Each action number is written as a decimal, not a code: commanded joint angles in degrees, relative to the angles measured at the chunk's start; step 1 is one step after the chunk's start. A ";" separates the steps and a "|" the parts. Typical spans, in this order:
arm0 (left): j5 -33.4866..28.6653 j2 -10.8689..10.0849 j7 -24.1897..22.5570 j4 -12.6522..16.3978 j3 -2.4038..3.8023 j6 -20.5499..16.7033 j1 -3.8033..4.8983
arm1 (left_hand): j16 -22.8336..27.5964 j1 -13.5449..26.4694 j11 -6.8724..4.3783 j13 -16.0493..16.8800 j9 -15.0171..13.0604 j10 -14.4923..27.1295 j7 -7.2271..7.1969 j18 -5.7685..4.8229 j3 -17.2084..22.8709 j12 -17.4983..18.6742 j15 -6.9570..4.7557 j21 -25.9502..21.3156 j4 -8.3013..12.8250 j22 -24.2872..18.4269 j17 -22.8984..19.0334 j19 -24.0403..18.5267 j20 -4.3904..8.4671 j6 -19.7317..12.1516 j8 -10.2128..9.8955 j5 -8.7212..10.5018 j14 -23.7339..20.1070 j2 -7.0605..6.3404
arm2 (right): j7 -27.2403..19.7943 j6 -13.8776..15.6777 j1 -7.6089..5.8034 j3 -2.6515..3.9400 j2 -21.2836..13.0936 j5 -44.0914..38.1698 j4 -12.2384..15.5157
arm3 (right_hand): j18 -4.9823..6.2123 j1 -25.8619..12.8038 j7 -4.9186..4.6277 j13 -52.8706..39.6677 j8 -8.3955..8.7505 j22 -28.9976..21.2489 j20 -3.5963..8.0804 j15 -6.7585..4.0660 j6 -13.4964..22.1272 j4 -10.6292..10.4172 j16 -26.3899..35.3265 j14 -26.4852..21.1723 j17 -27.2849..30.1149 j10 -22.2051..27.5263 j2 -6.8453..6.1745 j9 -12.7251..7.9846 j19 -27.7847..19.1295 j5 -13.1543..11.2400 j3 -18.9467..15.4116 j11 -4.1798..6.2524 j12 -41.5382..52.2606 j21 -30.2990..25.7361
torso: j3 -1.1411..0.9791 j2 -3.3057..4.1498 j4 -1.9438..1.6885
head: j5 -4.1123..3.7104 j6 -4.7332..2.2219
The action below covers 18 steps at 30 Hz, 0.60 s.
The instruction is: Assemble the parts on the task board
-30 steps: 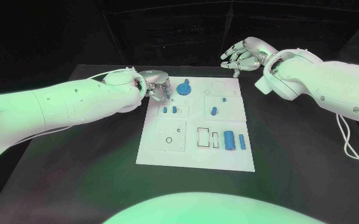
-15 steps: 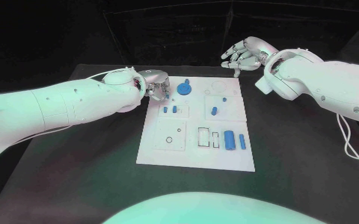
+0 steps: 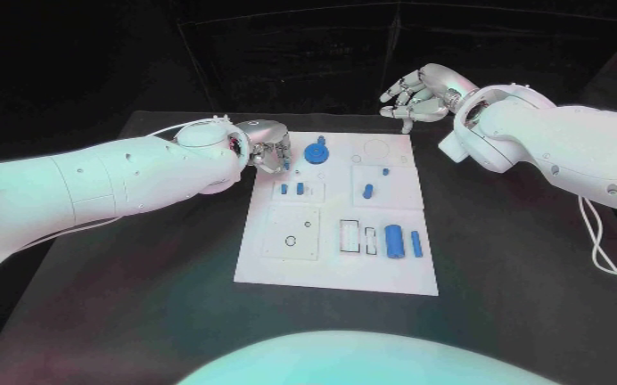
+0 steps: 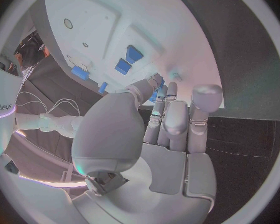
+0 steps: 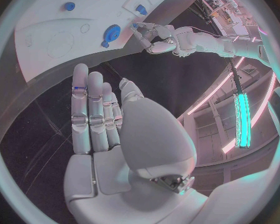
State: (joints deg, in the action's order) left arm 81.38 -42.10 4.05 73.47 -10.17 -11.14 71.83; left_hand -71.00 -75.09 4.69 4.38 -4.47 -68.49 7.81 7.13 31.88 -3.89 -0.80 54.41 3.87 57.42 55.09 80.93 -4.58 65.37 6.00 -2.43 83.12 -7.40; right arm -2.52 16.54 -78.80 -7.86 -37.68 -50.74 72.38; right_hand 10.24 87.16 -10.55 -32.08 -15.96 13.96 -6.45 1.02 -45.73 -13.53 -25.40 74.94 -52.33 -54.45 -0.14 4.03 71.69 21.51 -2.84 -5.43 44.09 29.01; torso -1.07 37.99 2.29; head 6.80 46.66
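Task board (image 3: 337, 260), white, lies in the middle of the black counter (image 3: 142, 296) in my head view, its long side running near to far. On it I see a round blue part (image 3: 316, 151) at the far left, two small blue pieces (image 3: 292, 189) just nearer, two blue pieces (image 3: 368, 192) right of centre, and a blue cylinder (image 3: 393, 241) with a slimmer blue rod (image 3: 415, 243) beside it at the near right. My left hand (image 3: 270, 155) sits at the board's far left edge, just left of the round part, fingers curled down toward the board. I cannot tell from here whether they pinch anything. My right hand (image 3: 418, 98) hangs beyond the board's far right corner, fingers apart and grasping nothing.

From the left wrist, the left hand (image 4: 167, 129) points its fingers together at the board (image 4: 90, 15), a bit of blue showing at their tips. Whether it is held I cannot say.

From the right wrist, the right hand (image 5: 99, 114) is released, fingers straight, above the dark counter, with the board (image 5: 59, 30) beyond. Across it, the left hand (image 5: 153, 37) hovers beside the round blue part (image 5: 112, 33).
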 commanded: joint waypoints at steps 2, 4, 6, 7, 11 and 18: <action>-0.93 -0.08 -0.90 0.46 0.03 -0.51 0.09 | 0.10 0.05 -0.43 0.06 -0.08 -0.10 -0.14 0.18 0.03 -0.17 -0.01 0.01 -0.20 0.01 0.07 0.17 -0.25 0.40 0.29 -0.35 0.15 -0.03 | -0.42 -0.01 -0.12 0.04 0.03 0.11 0.04 | 0.18 0.31 0.19 0.07 -0.33 0.02 0.04 -0.19 0.35 -0.03 -0.28 -0.05 0.08 0.25 0.43 -0.08 0.48 0.16 -0.22 0.12 0.20 -0.39 | 0.01 0.01 0.01 | 0.05 0.08; -1.04 -0.10 -0.93 0.50 0.03 -0.48 0.09 | 0.10 0.05 -0.43 0.06 -0.08 -0.10 -0.14 0.18 0.03 -0.17 -0.01 0.01 -0.20 0.01 0.07 0.17 -0.25 0.40 0.29 -0.35 0.15 -0.03 | -0.42 -0.02 -0.12 0.04 0.04 0.11 0.02 | 0.18 0.31 0.19 0.07 -0.33 0.02 0.04 -0.19 0.35 -0.03 -0.28 -0.05 0.08 0.25 0.43 -0.08 0.48 0.16 -0.22 0.12 0.20 -0.39 | 0.01 0.01 0.01 | 0.07 0.09; -1.11 -0.12 -0.90 0.47 0.03 -0.40 0.09 | 0.06 0.10 -0.45 0.08 -0.08 -0.15 -0.18 0.18 -0.05 -0.19 -0.05 0.01 -0.19 0.01 0.14 0.17 -0.23 0.43 0.31 -0.34 0.17 -0.10 | -0.43 -0.02 -0.12 0.04 0.06 0.11 0.01 | 0.18 0.31 0.19 0.07 -0.33 0.02 0.04 -0.19 0.35 -0.03 -0.28 -0.05 0.08 0.25 0.43 -0.08 0.48 0.16 -0.22 0.12 0.20 -0.39 | -0.01 0.01 0.04 | 0.09 0.08; -1.13 -0.12 -0.90 0.44 0.03 -0.38 0.09 | 0.07 0.12 -0.46 0.08 -0.08 -0.15 -0.18 0.18 -0.07 -0.20 -0.05 0.01 -0.20 0.02 0.14 0.17 -0.22 0.43 0.31 -0.34 0.17 -0.12 | -0.42 -0.02 -0.12 0.04 0.06 0.11 0.00 | 0.18 0.31 0.19 0.07 -0.33 0.02 0.04 -0.19 0.35 -0.03 -0.28 -0.05 0.08 0.25 0.43 -0.08 0.48 0.16 -0.22 0.12 0.20 -0.39 | -0.01 0.01 0.04 | 0.11 0.08; -1.20 -0.06 -0.96 0.32 0.03 -0.39 0.09 | 0.07 0.20 -0.47 0.09 -0.09 -0.18 -0.20 0.18 -0.14 -0.22 -0.07 0.04 -0.23 0.04 0.14 0.18 -0.21 0.44 0.32 -0.35 0.18 -0.16 | -0.43 -0.03 -0.11 0.04 0.09 0.11 -0.03 | 0.18 0.31 0.19 0.07 -0.33 0.02 0.04 -0.19 0.35 -0.03 -0.28 -0.05 0.08 0.25 0.43 -0.08 0.48 0.16 -0.22 0.12 0.20 -0.39 | -0.03 0.00 0.01 | 0.06 0.11; -1.22 0.00 -1.41 0.35 0.03 -1.20 0.08 | 0.06 0.20 -0.47 0.09 -0.09 -0.18 -0.20 0.18 -0.14 -0.22 -0.07 0.04 -0.23 0.05 0.14 0.19 -0.21 0.44 0.32 -0.35 0.18 -0.16 | -0.42 -0.03 -0.11 0.04 0.07 0.12 -0.03 | 0.18 0.31 0.19 0.07 -0.33 0.02 0.04 -0.19 0.35 -0.03 -0.28 -0.05 0.08 0.25 0.43 -0.08 0.48 0.16 -0.22 0.12 0.20 -0.39 | -0.02 -0.04 0.06 | 0.05 0.03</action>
State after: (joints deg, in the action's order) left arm 80.60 -42.12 3.58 73.74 -10.17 -11.35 71.83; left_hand -71.00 -75.09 4.49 4.38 -4.49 -68.69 7.67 7.12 31.88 -3.89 -0.80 54.41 3.88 57.41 55.17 80.93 -4.59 65.51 6.00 -2.43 83.12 -7.40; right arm -2.51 16.54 -78.79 -7.86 -37.61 -50.74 72.32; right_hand 10.24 87.16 -10.55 -32.09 -15.97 13.96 -6.45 1.02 -45.73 -13.53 -25.40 74.94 -52.33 -54.44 -0.14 4.03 71.69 21.51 -2.84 -5.43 44.09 29.01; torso -1.08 37.98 2.30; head 6.88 46.72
